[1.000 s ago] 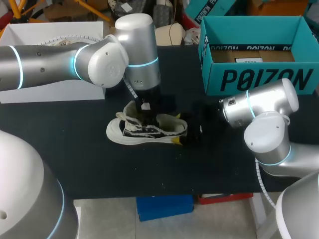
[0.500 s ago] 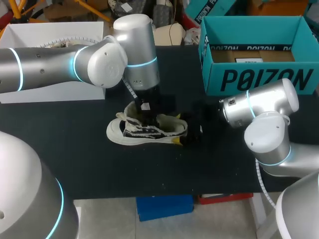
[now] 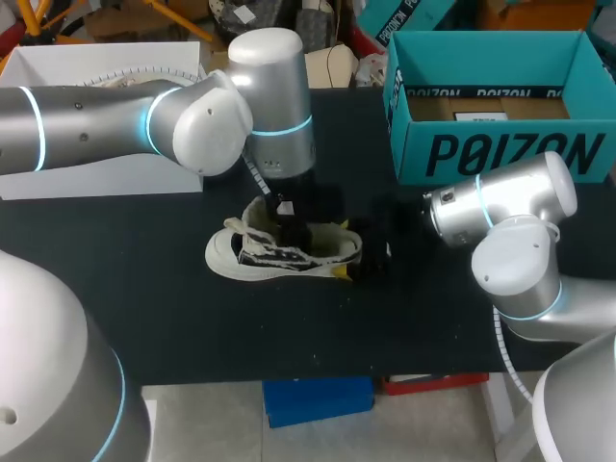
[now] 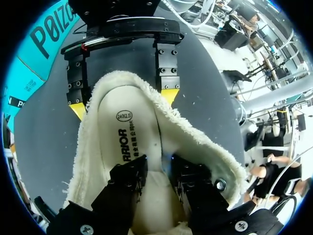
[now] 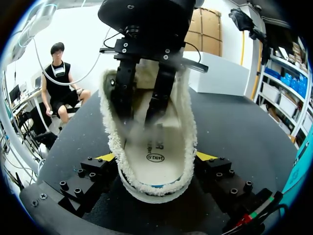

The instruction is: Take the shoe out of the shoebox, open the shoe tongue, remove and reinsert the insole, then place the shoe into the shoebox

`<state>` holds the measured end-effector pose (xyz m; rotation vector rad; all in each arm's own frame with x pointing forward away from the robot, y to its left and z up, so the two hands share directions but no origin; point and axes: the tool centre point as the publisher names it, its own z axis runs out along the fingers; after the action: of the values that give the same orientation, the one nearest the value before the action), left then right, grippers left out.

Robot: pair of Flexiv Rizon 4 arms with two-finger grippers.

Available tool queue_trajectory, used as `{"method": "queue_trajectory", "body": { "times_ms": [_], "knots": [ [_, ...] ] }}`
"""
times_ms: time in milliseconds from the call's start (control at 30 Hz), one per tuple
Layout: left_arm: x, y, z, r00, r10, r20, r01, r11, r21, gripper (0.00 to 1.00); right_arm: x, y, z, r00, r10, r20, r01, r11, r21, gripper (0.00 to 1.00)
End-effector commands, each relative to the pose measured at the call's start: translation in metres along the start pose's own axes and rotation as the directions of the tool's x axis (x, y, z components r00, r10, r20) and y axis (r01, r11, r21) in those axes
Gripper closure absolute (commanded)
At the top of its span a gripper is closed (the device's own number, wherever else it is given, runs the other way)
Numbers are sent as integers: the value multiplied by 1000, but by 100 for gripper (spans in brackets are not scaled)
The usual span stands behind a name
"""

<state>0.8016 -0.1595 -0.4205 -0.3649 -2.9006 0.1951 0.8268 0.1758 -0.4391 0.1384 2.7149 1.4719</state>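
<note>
Arm from the left stands over the middle of the black worktop [image 3: 125, 289]. The left end effector [image 4: 159, 172] is pushed down into the opening of the shoe [image 3: 274, 252] and sits on the cream insole [image 4: 124, 129], away from the heel. This end effector is partly spread and is not pinching the insole. The shoe has a white sole, a dark pattern and a fleece lining. It lies on its sole near the middle of the worktop, toe to the left and heel to the right, outside the shoebox [image 3: 500, 154]. At the heel is the right end effector [image 5: 156, 157]. Its two yellow fingertips [image 5: 206, 155] press against the fleece collar from both sides, so it is pinching the heel. Further right and behind, well apart from the shoe, the teal shoebox stands open at the far edge, with brown cardboard visible inside.
</note>
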Motion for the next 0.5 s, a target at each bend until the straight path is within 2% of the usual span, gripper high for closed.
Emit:
{"method": "queue_trajectory", "body": {
  "times_ms": [33,267,333,400,500],
  "knots": [
    [6,-2,15,999,-3,54,5,999,-52,62,-1,-2,4,1000,2,2,-2,1000,2,100],
    [4,3,27,990,-8,139,27,991,-133,59,-1,-2,4,1000,2,2,-2,1000,2,100],
    [2,7,30,984,-6,181,40,982,-184,57,-1,-2,4,1000,2,2,-2,1000,2,100],
    [-1,11,34,977,-18,214,61,979,-192,55,-1,-2,4,1000,2,2,-2,1000,2,100],
    [-7,20,39,966,-39,255,93,975,-203,57,-1,-2,4,1000,2,2,-2,1000,2,100]
  ]
}}
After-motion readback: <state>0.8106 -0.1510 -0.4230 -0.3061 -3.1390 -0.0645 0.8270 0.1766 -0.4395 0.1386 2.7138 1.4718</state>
